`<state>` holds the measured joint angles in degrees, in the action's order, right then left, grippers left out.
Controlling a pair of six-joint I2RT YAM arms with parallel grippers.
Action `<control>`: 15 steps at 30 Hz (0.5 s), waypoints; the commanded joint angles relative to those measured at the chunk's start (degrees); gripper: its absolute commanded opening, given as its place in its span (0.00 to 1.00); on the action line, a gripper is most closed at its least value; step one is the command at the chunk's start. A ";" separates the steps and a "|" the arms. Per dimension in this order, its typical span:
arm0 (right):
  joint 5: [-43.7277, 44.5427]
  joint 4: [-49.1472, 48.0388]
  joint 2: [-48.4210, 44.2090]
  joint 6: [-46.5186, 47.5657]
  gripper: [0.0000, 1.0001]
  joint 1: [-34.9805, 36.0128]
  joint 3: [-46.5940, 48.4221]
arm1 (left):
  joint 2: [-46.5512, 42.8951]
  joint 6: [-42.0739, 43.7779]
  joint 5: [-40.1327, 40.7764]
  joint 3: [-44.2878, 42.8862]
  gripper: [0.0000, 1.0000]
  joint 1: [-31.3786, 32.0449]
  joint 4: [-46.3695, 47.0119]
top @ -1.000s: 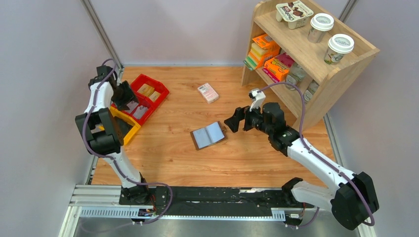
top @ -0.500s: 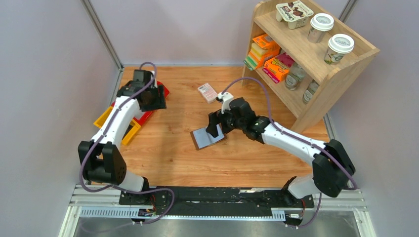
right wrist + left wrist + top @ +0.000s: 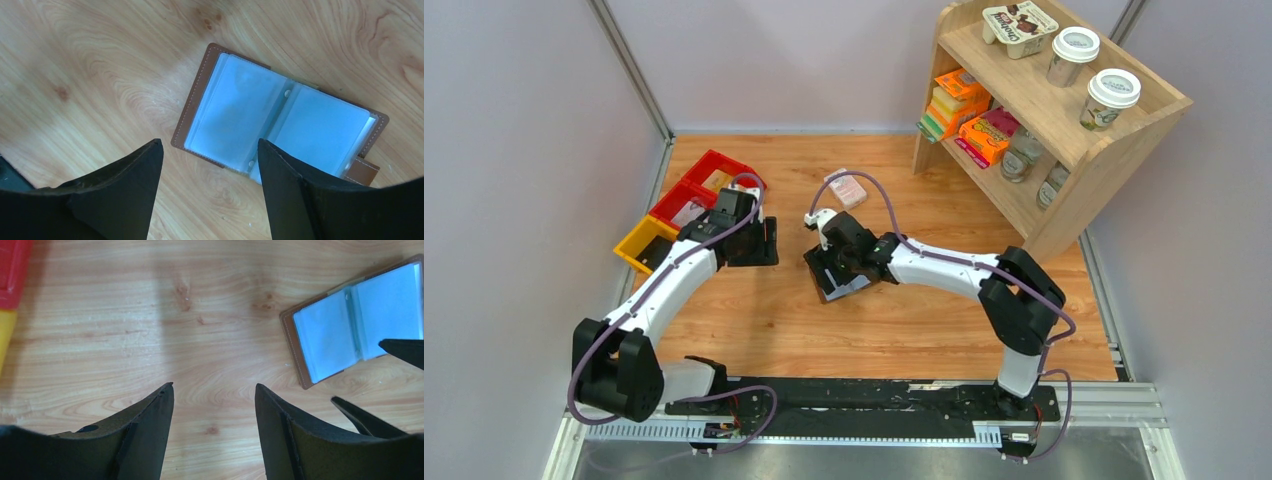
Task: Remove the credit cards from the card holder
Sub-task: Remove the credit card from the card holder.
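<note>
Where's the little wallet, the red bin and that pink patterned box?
card holder (image 3: 240,107): right wrist view, on its left blue-grey pocket page.
red bin (image 3: 683,183): top view, on its left wall.
pink-and-white patterned box (image 3: 851,191): top view, on its top face.

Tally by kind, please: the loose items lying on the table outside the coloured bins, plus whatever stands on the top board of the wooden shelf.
Card holder: 1 (lying open)
Patterned box: 1
Lidded cups: 2
Multipack of pots: 1
Total: 5
</note>
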<state>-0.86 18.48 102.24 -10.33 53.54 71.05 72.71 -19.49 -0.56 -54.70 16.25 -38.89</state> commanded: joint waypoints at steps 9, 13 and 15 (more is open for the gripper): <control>6.84 3.84 8.85 0.75 0.68 1.83 4.54 | -3.01 -3.19 -6.12 5.74 0.68 0.10 7.34; 7.54 3.76 10.00 1.10 0.69 1.83 3.84 | -2.57 -3.10 -6.47 5.57 0.68 0.10 7.60; 8.24 4.11 10.70 1.36 0.69 1.83 3.57 | -2.22 -3.19 -6.91 5.48 0.68 0.01 7.61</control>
<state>4.82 22.44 111.66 -10.17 55.11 74.30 70.72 -22.02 -5.82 -49.01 16.27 -33.41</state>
